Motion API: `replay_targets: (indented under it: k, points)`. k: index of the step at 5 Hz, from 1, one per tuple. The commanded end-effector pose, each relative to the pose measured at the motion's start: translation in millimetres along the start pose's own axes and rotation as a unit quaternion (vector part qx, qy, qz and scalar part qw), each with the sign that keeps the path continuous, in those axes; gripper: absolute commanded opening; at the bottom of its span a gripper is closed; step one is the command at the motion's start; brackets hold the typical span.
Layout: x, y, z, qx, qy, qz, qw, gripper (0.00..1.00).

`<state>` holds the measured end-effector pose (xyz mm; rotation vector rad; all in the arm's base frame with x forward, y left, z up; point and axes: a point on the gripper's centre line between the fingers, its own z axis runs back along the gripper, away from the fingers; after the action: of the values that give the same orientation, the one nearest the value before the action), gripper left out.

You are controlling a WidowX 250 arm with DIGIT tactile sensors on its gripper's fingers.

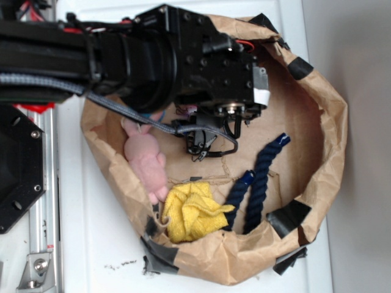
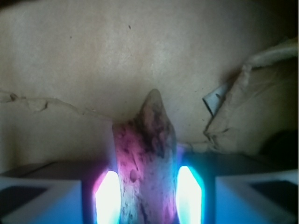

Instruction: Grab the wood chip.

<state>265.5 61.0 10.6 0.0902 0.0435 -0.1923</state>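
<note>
In the wrist view the wood chip (image 2: 145, 154), a rough, pitted piece with a pointed far end, stands between my two glowing pads (image 2: 108, 198) and touches both. My gripper (image 2: 148, 198) is shut on it over the brown paper floor. In the exterior view my gripper (image 1: 208, 145) hangs below the black arm over the middle of the paper-lined bin (image 1: 324, 116); the wood chip itself is hidden there by the fingers.
A pink plush rabbit (image 1: 145, 160) lies left of the gripper. A yellow cloth (image 1: 190, 210) lies at the front, and a dark blue rope (image 1: 256, 183) to its right. Black tape patches hold the paper rim. A torn paper fold (image 2: 252, 112) rises at right.
</note>
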Motion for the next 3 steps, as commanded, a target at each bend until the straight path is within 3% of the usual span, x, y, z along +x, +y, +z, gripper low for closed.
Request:
replay_targets:
  k: [1,2,3]
  points:
    - [32.2,-17.5,101.8,-0.038,-0.04,0.102,0.993,0.0]
    - [14.1,-23.2,152.0,-0.051,-0.073,0.113,0.99,0.0]
    - [-15.3,-28.7,173.6,-0.045,-0.103,0.124,0.986,0.0]
